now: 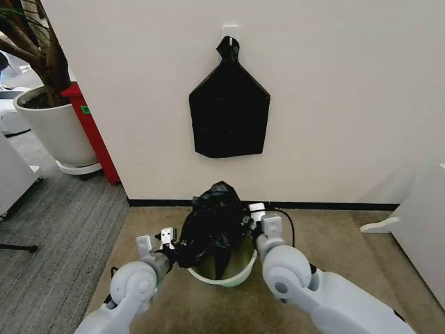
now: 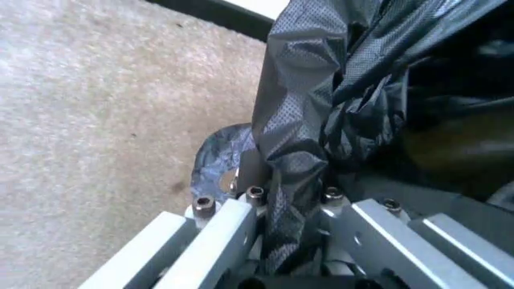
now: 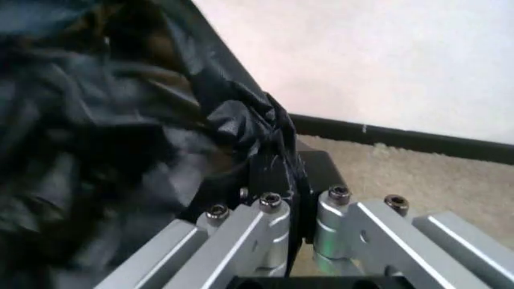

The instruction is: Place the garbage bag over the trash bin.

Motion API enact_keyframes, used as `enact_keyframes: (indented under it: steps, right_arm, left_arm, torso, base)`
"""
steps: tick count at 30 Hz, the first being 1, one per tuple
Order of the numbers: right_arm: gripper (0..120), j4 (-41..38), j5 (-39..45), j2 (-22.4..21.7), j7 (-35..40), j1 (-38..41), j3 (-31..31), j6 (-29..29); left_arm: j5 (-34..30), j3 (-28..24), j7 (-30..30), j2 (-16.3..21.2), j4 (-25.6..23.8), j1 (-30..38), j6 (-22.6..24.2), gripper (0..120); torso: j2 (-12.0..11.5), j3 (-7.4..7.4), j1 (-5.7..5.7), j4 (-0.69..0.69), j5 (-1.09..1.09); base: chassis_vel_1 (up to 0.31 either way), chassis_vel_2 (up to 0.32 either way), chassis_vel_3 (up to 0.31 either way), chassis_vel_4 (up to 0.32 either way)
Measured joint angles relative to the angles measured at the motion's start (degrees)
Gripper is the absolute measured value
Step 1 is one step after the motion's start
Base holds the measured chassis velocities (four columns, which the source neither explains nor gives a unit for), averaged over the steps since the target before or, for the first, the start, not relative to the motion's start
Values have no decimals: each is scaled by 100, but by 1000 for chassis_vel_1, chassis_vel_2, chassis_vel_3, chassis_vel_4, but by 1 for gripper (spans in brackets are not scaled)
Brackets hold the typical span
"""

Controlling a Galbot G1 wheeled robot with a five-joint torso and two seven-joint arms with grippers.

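Apparently both claws grip garbage bag above trash bin; beige carpet.

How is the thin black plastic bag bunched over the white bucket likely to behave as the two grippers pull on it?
The glossy black plastic garbage bag looks floppy: it crumples in folds over the small cream-white trash bin. It probably weighs little, since the left gripper and right gripper each hold just a pinch of film. Its sheen suggests it may slip.
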State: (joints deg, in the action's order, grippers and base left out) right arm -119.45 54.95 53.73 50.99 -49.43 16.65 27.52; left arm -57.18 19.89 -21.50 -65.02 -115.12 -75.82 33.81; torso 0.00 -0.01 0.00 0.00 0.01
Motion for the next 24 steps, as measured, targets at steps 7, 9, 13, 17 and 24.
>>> enact_keyframes:
  steps: [7, 9, 13, 17, 24]
  right_arm:
    - [0, -41, -39, -107, -64, -182, -107, -14]
    - [0, -44, -45, -117, -68, -203, -107, -15]
    - [0, -50, -105, -141, -89, -310, -86, -18]
    - [0, -43, -267, -155, -142, -472, 22, -24]
    - [0, 5, -474, -186, -194, -589, 247, -44]
  left_arm:
    - [-22, 310, 41, -18, -88, -156, -50, 1]
    - [-32, 342, 41, -22, -96, -155, -54, 1]
    - [-114, 436, 30, -66, -117, -108, -57, 1]
    - [-264, 530, -28, -174, -131, -47, -57, 1]
    - [-705, 653, -239, -462, -155, 68, -52, 1]
  torso:
    - [0, 0, 0, 0, 0]
    - [0, 0, 0, 0, -1]
    - [0, 0, 0, 0, -1]
    - [0, 0, 0, 0, -1]
    - [0, 0, 0, 0, 0]
  base:
    - [0, 0, 0, 0]
    - [0, 0, 0, 0]
    - [0, 0, 0, 0]
    - [0, 0, 0, 0]
    - [0, 0, 0, 0]
